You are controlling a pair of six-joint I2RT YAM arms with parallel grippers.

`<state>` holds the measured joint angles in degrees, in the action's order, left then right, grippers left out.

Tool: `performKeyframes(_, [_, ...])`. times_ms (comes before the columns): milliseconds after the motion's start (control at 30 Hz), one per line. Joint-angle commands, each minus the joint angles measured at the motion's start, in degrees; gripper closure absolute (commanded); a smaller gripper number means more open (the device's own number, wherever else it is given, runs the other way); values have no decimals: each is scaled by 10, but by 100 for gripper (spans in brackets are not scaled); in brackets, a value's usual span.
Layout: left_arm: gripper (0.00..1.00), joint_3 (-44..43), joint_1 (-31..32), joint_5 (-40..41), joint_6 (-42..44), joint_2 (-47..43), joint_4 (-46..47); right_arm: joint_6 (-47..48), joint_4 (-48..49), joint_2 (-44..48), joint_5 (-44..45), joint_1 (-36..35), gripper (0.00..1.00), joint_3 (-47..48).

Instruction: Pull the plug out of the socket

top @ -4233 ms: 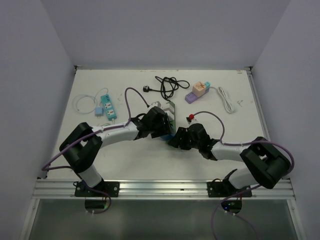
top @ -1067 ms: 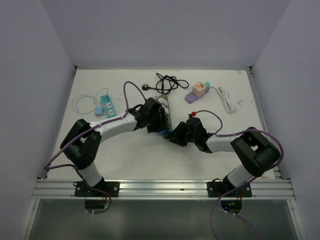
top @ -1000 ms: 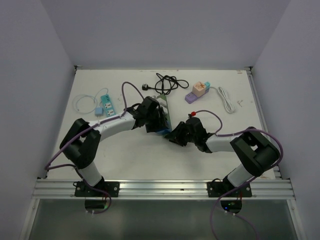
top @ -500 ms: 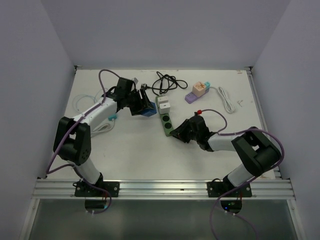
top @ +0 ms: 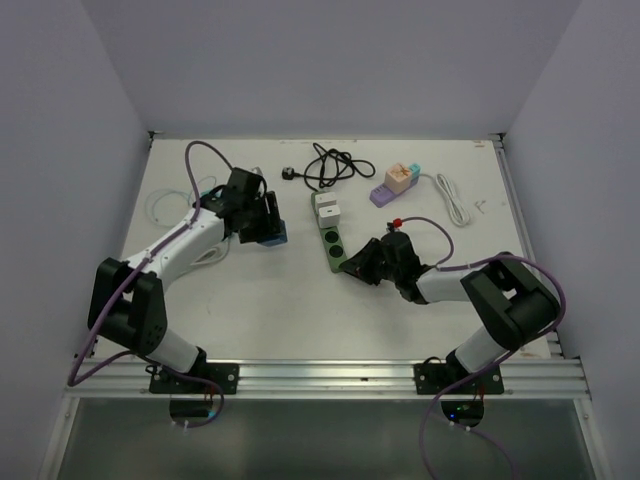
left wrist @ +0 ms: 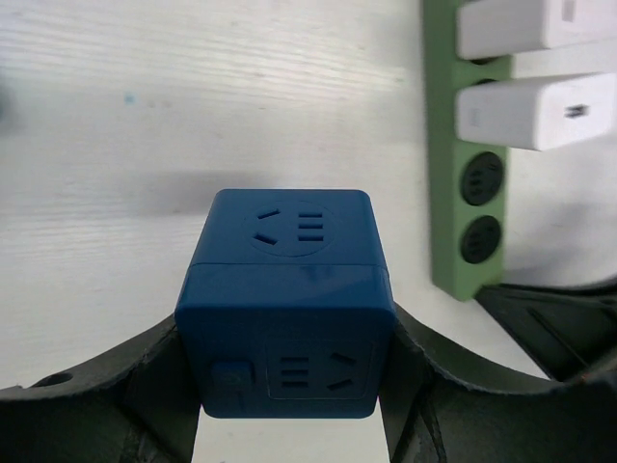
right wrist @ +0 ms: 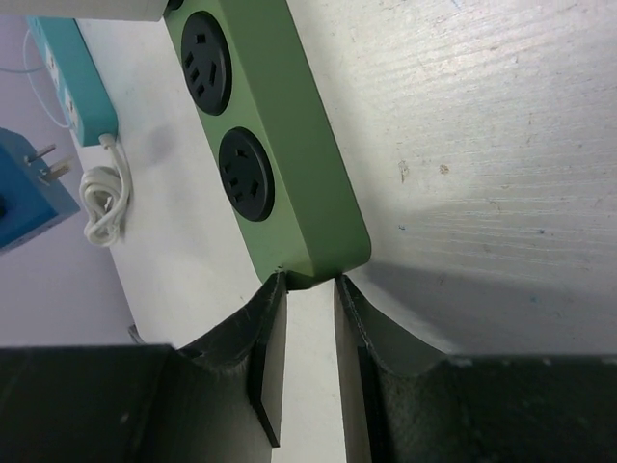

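Left fingers (left wrist: 159, 381) clamped on either side of the blue cube adapter (left wrist: 289, 309) — held over the tabletop (left wrist: 116, 116), well apart from the green power strip (left wrist: 451, 183), prongs bare. The pull looks done; only setting it down seems left. Right fingers (right wrist: 265, 338) drawn almost together, nothing between them, tips touching the strip's near end — two white chargers (left wrist: 525, 111) sit plugged in at the far end.

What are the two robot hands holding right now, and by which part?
The left gripper holds the blue cube plug by its opposite sides. The right gripper is shut at the end of the green power strip; a grip cannot be told.
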<state>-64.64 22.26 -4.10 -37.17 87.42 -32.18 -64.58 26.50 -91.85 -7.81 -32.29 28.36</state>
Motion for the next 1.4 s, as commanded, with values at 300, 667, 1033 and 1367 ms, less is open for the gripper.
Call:
performKeyframes(300, [98,-2,-34,190,49,43,5,93,-69,-36,47,9,44,-46])
performKeyframes(667, [92,-116,-71,219,64,202,83,103,-55,-26,38,9,31,-51])
performKeyframes(1033, [37,-170,-100,226,68,244,50,104,-43,-43,29,8,31,-47])
performKeyframes(1367, [0,-155,-100,167,62,146,34,116,-58,-20,18,7,30,-41])
